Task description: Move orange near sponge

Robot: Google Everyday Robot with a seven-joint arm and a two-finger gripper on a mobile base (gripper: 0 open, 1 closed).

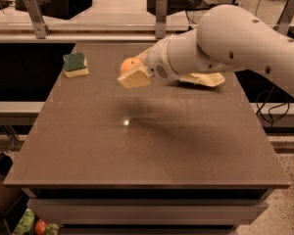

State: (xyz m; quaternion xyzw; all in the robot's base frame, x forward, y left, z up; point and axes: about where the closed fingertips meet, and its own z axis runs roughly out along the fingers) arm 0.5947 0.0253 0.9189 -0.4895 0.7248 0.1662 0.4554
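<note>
The orange (130, 64) is a round orange fruit held between the cream fingers of my gripper (134, 71), raised above the brown table. The gripper is shut on it, and the white arm reaches in from the right. The sponge (75, 65), dark green on top with a pale yellow base, lies on the table at the far left. The orange hangs a short way to the right of the sponge, apart from it.
The brown table (137, 146) has a far edge lined with metal posts (160, 10). A yellow-and-brown snack bag (203, 79) lies mostly hidden behind the arm. A small red fruit with green packets (39, 226) sits on the floor at lower left.
</note>
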